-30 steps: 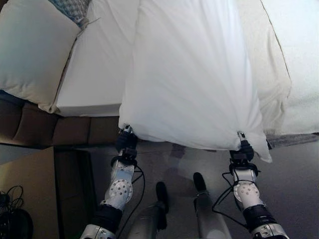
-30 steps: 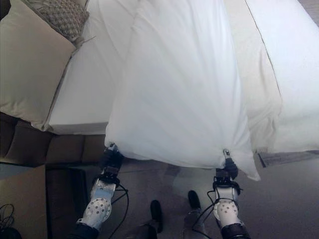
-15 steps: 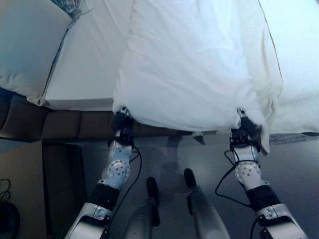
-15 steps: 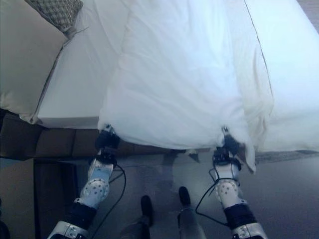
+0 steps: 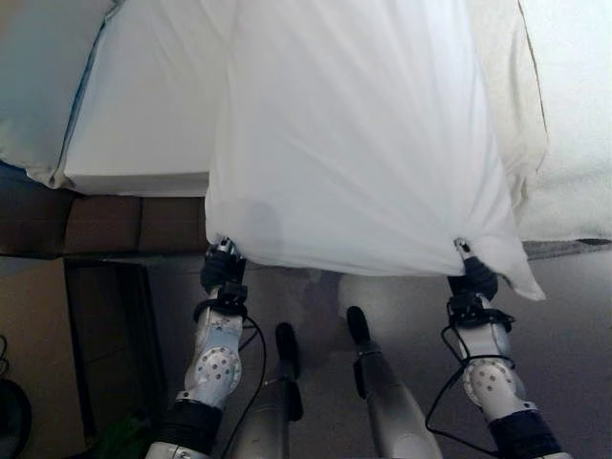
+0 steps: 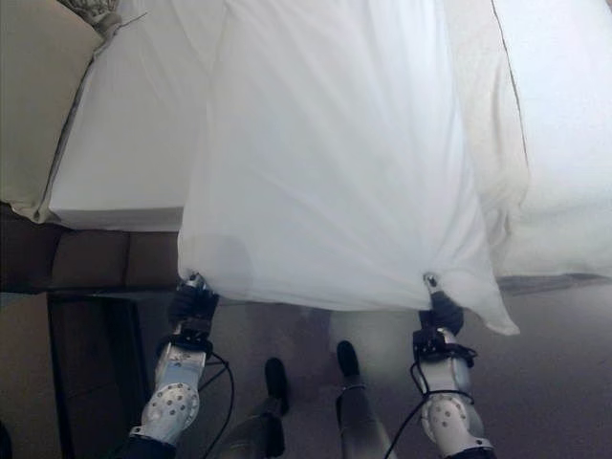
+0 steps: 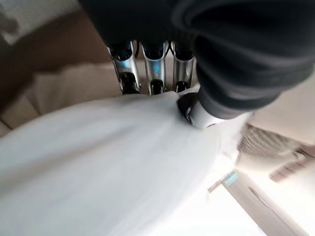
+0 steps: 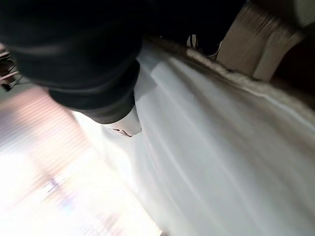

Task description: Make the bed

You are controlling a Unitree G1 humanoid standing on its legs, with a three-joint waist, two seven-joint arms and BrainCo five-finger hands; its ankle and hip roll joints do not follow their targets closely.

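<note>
A big white pillow [image 5: 354,143] hangs stretched between my two hands, its far end lying on the bed [image 5: 134,124]. My left hand [image 5: 222,273] is shut on the pillow's near left corner, below the mattress edge. In the left wrist view its fingers [image 7: 152,73] and thumb pinch the white cloth [image 7: 98,162]. My right hand [image 5: 471,282] is shut on the near right corner, over the floor. In the right wrist view its thumb [image 8: 125,120] presses into the white cloth [image 8: 221,162].
A cream pillow [image 5: 38,86] lies at the bed's far left with a patterned cushion [image 6: 96,11] behind it. A cream blanket [image 5: 574,143] covers the bed's right side. The brown bed base [image 5: 105,225] and a dark low stand [image 5: 105,344] are at my left.
Half a second ago the pillow's near edge sagged at the mattress edge. Now it is pulled taut and nearer to me, with my left hand lower. The camera has shifted too.
</note>
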